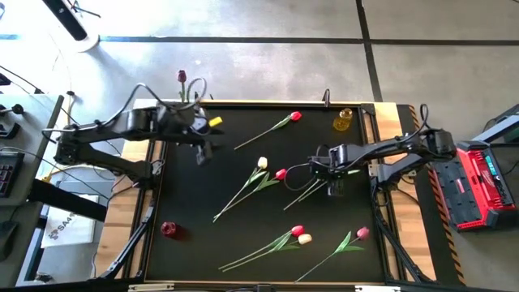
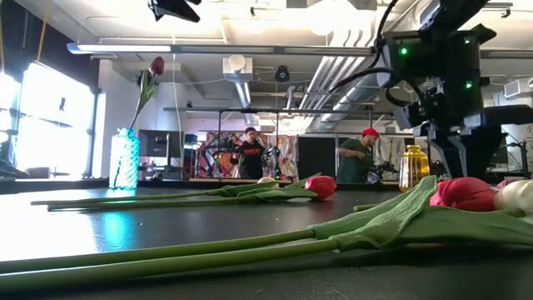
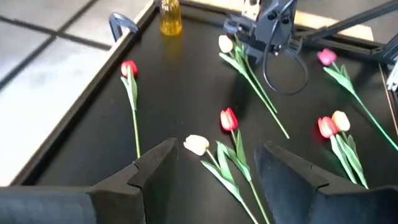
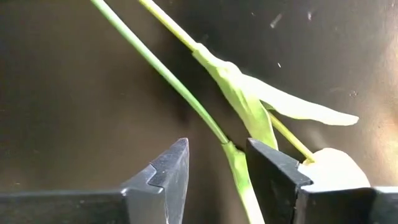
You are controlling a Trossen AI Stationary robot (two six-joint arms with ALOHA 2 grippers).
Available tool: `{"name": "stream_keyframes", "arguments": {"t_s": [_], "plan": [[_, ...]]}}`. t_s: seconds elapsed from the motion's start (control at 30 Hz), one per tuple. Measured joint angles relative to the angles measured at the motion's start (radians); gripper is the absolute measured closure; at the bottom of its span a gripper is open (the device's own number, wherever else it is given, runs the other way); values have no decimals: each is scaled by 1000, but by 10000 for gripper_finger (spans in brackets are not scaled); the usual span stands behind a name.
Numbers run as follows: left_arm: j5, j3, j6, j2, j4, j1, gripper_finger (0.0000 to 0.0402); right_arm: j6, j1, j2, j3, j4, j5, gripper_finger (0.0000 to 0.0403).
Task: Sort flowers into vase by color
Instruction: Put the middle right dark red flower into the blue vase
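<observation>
Several tulips lie flat on the black table top (image 1: 195,195): a red one (image 1: 294,116) at the far side, a cream (image 1: 262,163) and red pair in the middle, a red and cream pair (image 1: 300,235) and a pink one (image 1: 362,234) near the front. My right gripper (image 1: 335,188) is open and low over two crossing green stems. In the right wrist view its fingers (image 4: 217,162) stand on either side of one stem (image 4: 186,93), with a cream head (image 4: 329,168) just outside one finger. My left gripper (image 1: 203,154) is open and empty, raised at the table's far left. My right gripper has a green stem (image 4: 231,152) between its two fingers, which come from above and lie across it. The stem runs close beside one fingertip (image 4: 264,162). I cannot tell whether the finger touches it. The stem lies on the table.
A light blue vase (image 2: 125,158) holding one dark red tulip (image 1: 182,78) stands beyond the far left corner. A yellow vase (image 1: 343,120) stands at the far right and a red vase (image 1: 169,229) at the near left. People stand in the room behind the table.
</observation>
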Motion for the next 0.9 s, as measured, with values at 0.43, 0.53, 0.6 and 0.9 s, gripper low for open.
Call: {"name": "stream_keyframes", "arguments": {"t_s": [0.43, 0.53, 0.6, 0.9], "plan": [[-20, 0, -87, 94, 5, -54, 201, 259, 1, 49, 9, 4, -33, 266], [-44, 0, -86, 96, 5, -59, 201, 264, 1, 48, 8, 24, 45, 266], [-49, 0, -79, 96, 5, -57, 201, 282, -9, 48, 3, 48, 33, 266], [-77, 0, -95, 95, 5, -56, 201, 1027, -52, 48, 2, 25, -124, 266]]}}
